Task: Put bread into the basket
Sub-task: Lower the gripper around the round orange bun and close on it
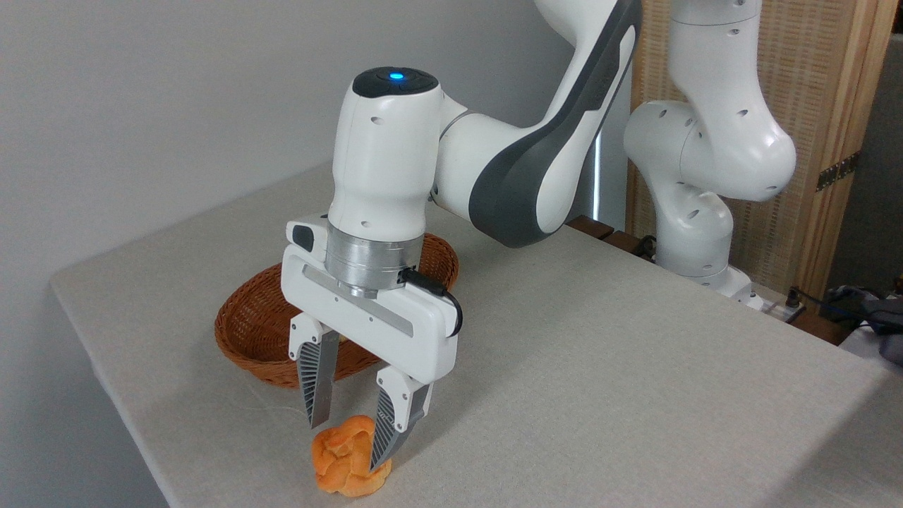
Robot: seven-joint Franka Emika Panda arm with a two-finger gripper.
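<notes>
Bread (pixel 346 458): small orange-golden knotted bun, sitting on the counter (pixel 600 367) near the front edge, low in the picture. It looks tipped on its side, lumpy face toward the camera; exact resting face hard to tell. No clear long axis, roughly round.

Gripper (pixel 349 444): directly above the bun, pointing down. The fingers (pixel 315 381) are spread apart, not clamped. Left finger tip ends just above the bun's upper left; right finger runs down along the bun's right side and overlaps it in this view. Cannot tell whether the right finger touches the bun or only passes in front of it. Nothing is held yet.

Key relation: the bun lies between and just below the fingertips, slightly low of a full straddle. Judgement: step in hand is the grasp; a short further descent, then closing, would be called for.

Basket (pixel 247 331): oval brown wicker, behind the gripper and up-left of the bun, near but apart from it. Its middle is hidden by the gripper body; a pale bit shows inside, unidentifiable.

Risk (judgement): left finger may land on top of the bun and roll it.
</notes>
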